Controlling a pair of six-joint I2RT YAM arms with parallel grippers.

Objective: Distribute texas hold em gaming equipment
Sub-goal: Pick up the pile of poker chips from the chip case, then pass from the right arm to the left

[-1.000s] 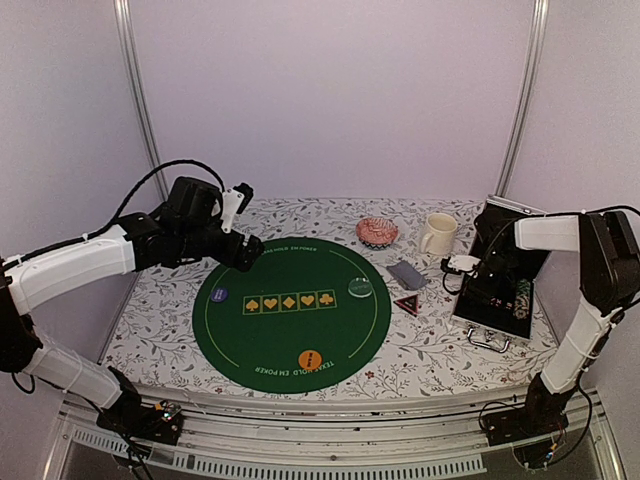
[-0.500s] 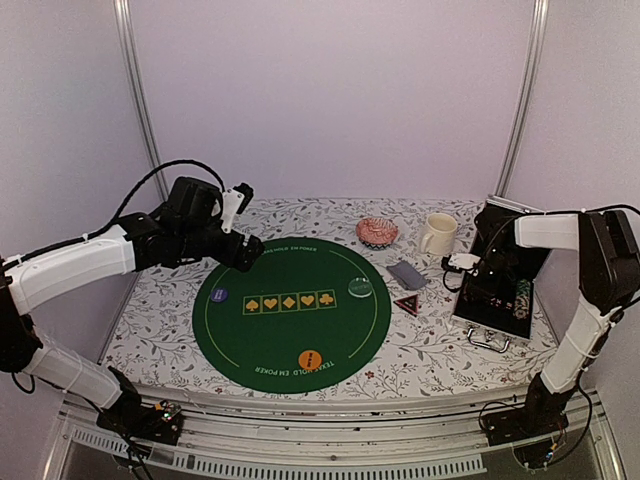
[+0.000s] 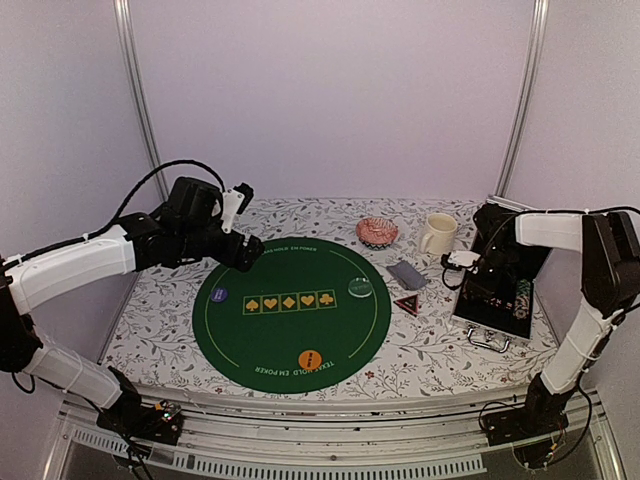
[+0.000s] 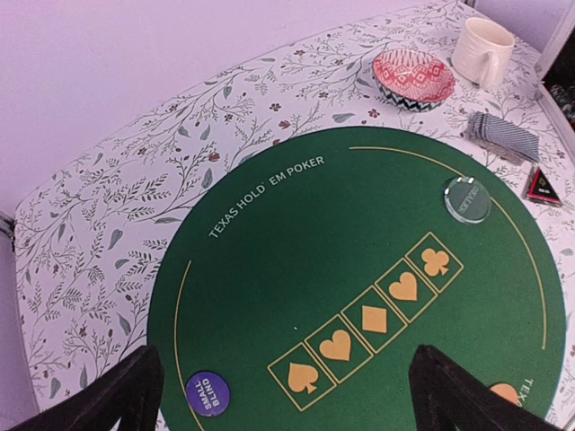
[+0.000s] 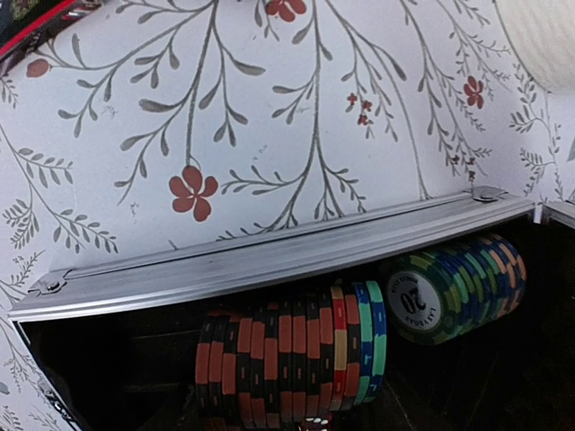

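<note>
The green round poker mat [image 3: 290, 325] carries a blue button [image 3: 219, 295], a pale-green button [image 3: 360, 288] and an orange button [image 3: 310, 358]. Grey-blue-backed cards [image 3: 407, 274] and the black-and-red triangular marker [image 3: 407, 304] lie right of the mat. My left gripper [image 3: 245, 250] hovers over the mat's far left edge, open and empty [image 4: 287, 404], with the blue button [image 4: 208, 393] by its left finger. My right gripper [image 3: 482, 283] reaches down into the open chip case [image 3: 500, 335]. Its wrist view shows a black-and-red chip row [image 5: 287, 355] and a green-blue chip stack [image 5: 449, 287], but no fingers.
A pink-patterned bowl [image 3: 377, 232] and a cream mug [image 3: 438, 234] stand at the back right of the floral tablecloth. The case's metal rim [image 5: 269, 256] runs across the right wrist view. Purple walls enclose the table on three sides.
The right wrist has shifted very slightly over the case. The left arm and the things on the mat have not moved.
</note>
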